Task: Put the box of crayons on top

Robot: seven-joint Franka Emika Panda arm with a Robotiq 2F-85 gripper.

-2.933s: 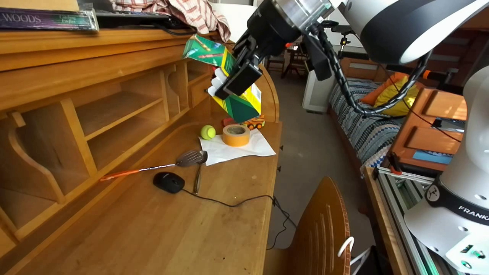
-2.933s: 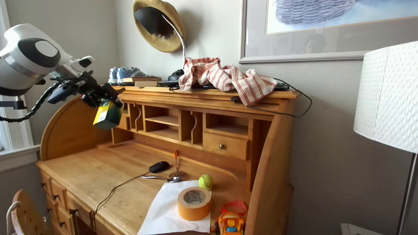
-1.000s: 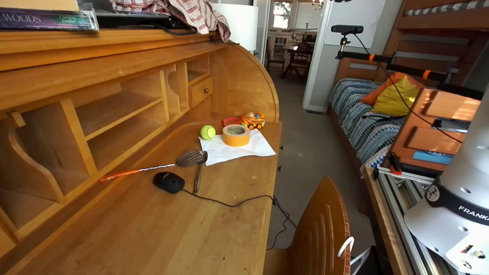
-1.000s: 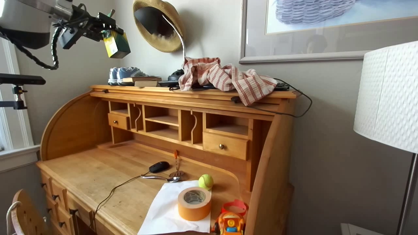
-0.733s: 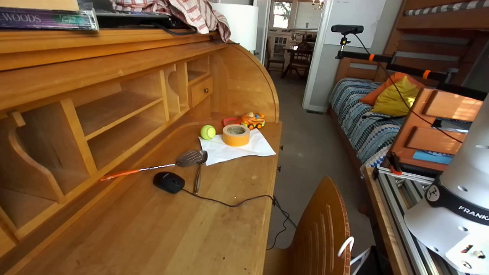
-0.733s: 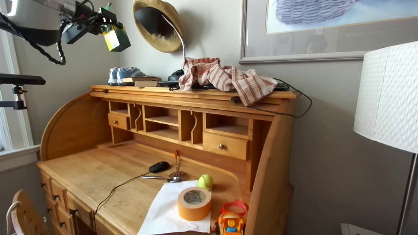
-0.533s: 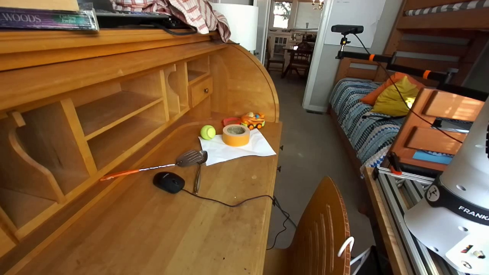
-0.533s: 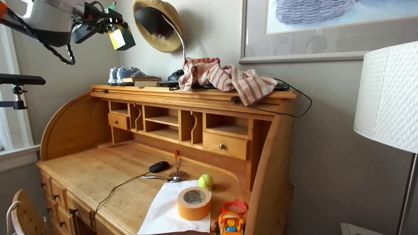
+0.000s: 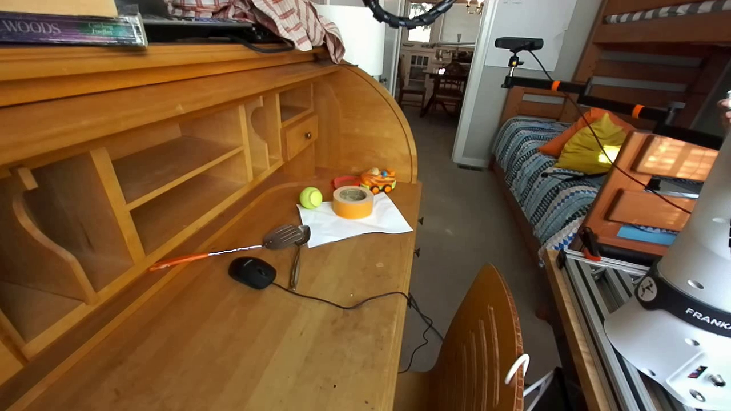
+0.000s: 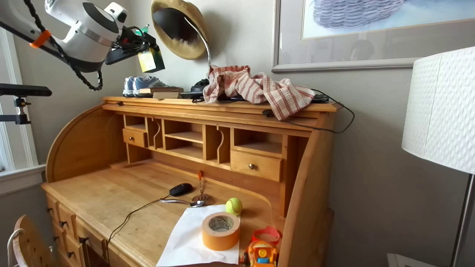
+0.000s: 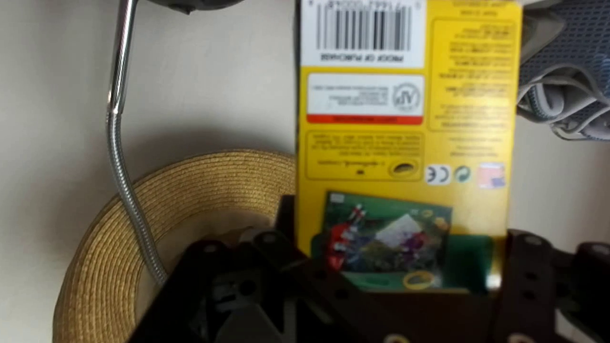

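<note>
The box of crayons (image 10: 148, 61), yellow and green, hangs in the air above the left end of the desk's top ledge (image 10: 222, 105) in an exterior view. My gripper (image 11: 400, 238) is shut on the box. In the wrist view, the box's yellow back (image 11: 367, 157) stands between the two fingers, with print upside down. A green flap shows above the gripper (image 10: 151, 42) in an exterior view. The box and gripper are out of view in an exterior view where only a cable loop (image 9: 408, 20) and the arm's base show.
Blue shoes (image 10: 143, 84), books (image 10: 165, 93) and a striped cloth (image 10: 256, 89) lie on the desk's top. A straw hat (image 10: 185, 48) with a lamp's bent metal neck is behind. The desktop holds a mouse (image 10: 181, 189), a ball (image 10: 233, 206) and a tape roll (image 10: 220, 237).
My gripper has carried the box up from in front of the cubbyholes to above the desk's top. In the last half second it moved right and slightly down.
</note>
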